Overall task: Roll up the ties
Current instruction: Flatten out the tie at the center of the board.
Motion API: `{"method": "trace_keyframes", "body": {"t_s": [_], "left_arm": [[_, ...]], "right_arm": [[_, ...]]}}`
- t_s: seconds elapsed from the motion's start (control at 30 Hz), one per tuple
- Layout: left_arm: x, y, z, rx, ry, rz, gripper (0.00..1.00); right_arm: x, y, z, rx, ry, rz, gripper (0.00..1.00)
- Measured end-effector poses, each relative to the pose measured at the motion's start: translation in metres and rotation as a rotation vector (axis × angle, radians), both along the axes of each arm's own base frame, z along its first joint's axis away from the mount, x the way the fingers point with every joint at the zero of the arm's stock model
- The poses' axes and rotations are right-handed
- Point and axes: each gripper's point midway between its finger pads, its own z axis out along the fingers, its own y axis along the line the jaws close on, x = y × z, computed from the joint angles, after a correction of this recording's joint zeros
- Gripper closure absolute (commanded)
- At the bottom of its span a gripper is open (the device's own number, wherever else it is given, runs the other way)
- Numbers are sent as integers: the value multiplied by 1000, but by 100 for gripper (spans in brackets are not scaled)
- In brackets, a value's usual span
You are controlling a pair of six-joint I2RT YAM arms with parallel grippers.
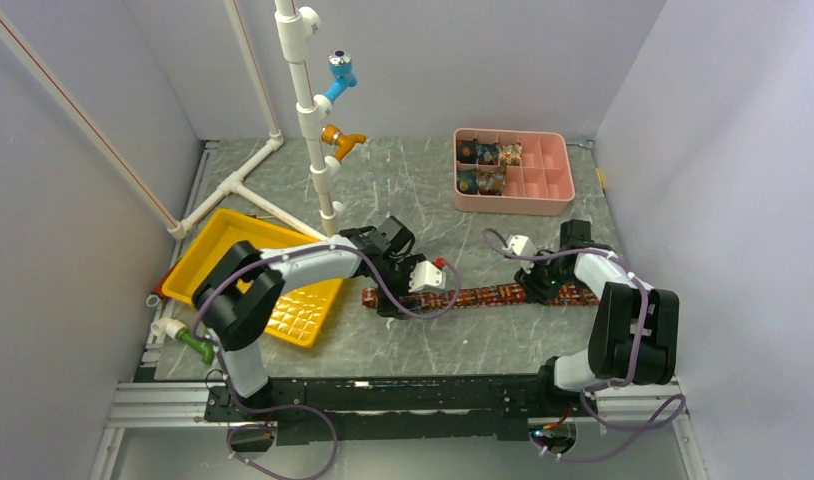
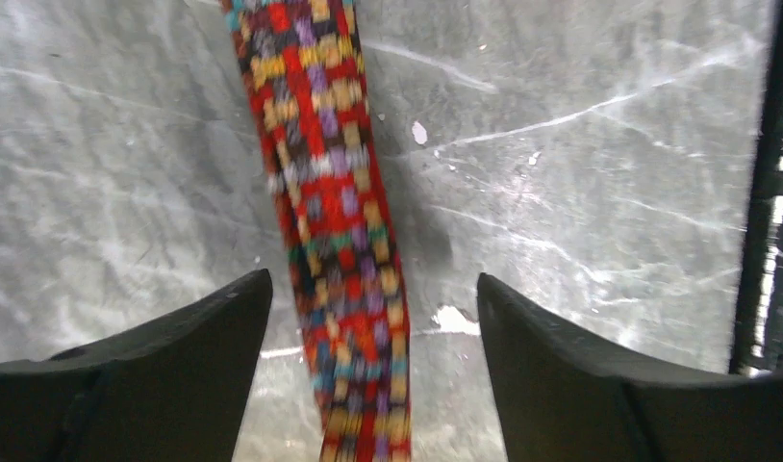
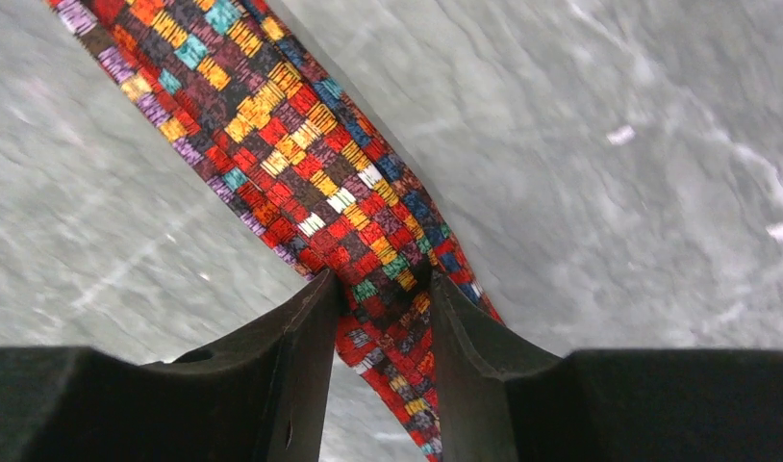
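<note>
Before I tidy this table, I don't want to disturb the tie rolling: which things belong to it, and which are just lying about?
Job in hand:
- flat tie, pinched by the right gripper, straddled by the open left gripper
- rolled ties in the pink compartment tray

Lying about:
- yellow tray
- PVC pipe stand
- blue fitting
- orange fitting

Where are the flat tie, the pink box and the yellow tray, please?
flat tie (image 1: pixel 483 295): top view, mid-strip.
pink box (image 1: pixel 513 206): top view, front wall.
yellow tray (image 1: pixel 213 240): top view, bare floor.
</note>
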Motion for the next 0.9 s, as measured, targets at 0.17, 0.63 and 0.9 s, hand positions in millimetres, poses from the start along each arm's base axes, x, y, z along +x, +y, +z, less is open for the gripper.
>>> {"method": "trace_keyframes", "body": {"t_s": [0.17,0.63,0.9], "left_arm": [[3,1,53,-115,-58,58,1],[21,65,185,-374,-323,262,0],[0,86,233,-331,-319,248,0]], "right_arm": [[6,-35,1,-32,-4,-51,59],[-11,-104,15,-179,91,-107,7],[11,-82,123,-113,-201,-136,0]]}}
